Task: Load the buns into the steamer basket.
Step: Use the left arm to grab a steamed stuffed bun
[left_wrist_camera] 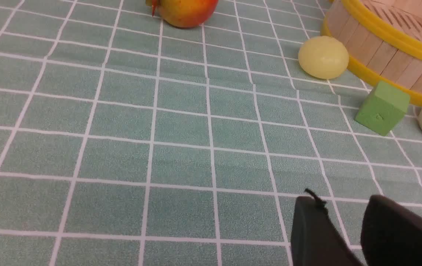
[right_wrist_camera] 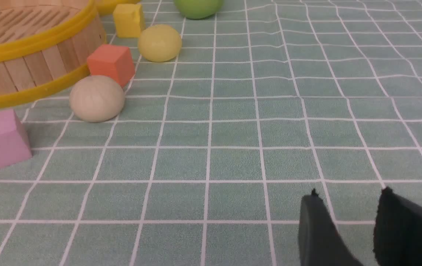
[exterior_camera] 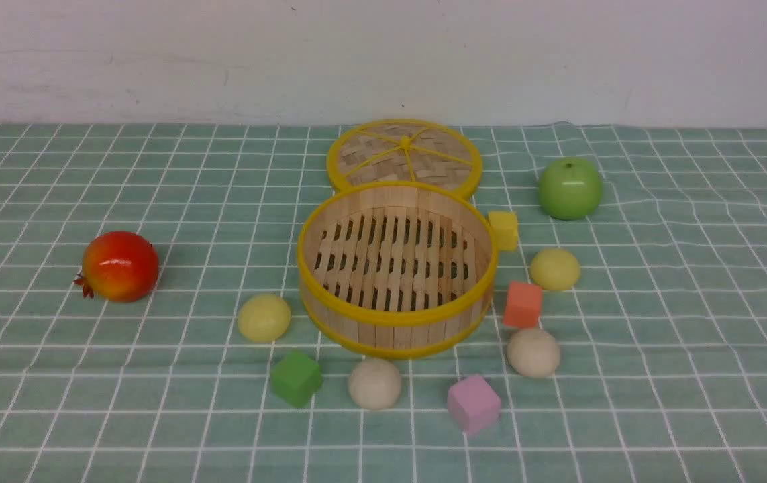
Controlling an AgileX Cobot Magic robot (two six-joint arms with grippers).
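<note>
Pomegranate (exterior_camera: 119, 265), apple (exterior_camera: 570, 188), lid (exterior_camera: 404, 154), 4 cubes (exterior_camera: 504, 230) (exterior_camera: 523, 304) (exterior_camera: 296, 378) (exterior_camera: 473, 404)

There are four buns: two pale yellow, the left yellow bun (exterior_camera: 264, 317) and the right yellow bun (exterior_camera: 555, 269), and two beige, the near beige bun (exterior_camera: 374, 383) and the right beige bun (exterior_camera: 533, 352). There are four cubes: a yellow cube (exterior_camera: 504, 230), an orange cube (exterior_camera: 523, 304), a green cube (exterior_camera: 296, 378) and a pink cube (exterior_camera: 473, 404). There is one steamer basket (exterior_camera: 390, 332), one lid (exterior_camera: 403, 151), one green apple (exterior_camera: 570, 188) and one pomegranate (exterior_camera: 119, 265).

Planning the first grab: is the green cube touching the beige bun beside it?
Apart. Front view shows bare cloth between green cube and beige bun.
</note>
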